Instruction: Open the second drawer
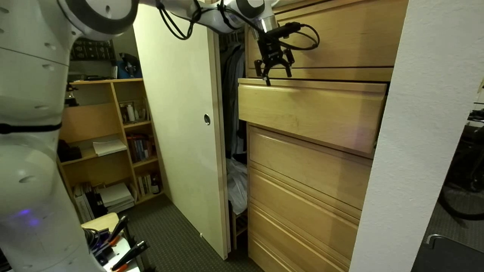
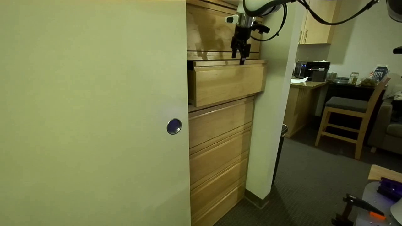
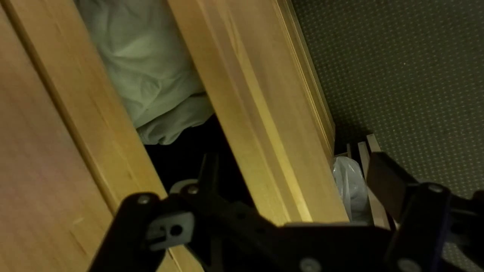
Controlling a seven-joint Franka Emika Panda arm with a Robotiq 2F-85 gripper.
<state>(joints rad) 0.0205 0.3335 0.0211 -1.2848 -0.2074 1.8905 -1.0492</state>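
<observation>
The second drawer (image 1: 310,113) is light blond wood with a flat handleless front. It stands part way out of the dresser in both exterior views (image 2: 229,83). In the wrist view its front's top edge (image 3: 245,113) runs diagonally, with pale folded cloth (image 3: 147,68) in the gap behind. My gripper (image 1: 278,77) is open and points down at the top edge of the drawer front, also in an exterior view (image 2: 239,59). In the wrist view its fingers (image 3: 298,170) are spread, one over the gap and one outside the front. I cannot tell whether they touch the wood.
Matching shut drawers lie above (image 1: 340,37) and below (image 1: 306,166). A tall cream door panel (image 1: 181,113) stands beside the dresser. A white wall end (image 1: 419,132) borders its other side. A bookshelf (image 1: 113,113) stands behind. A small table with clamps (image 2: 364,204) is by the robot base.
</observation>
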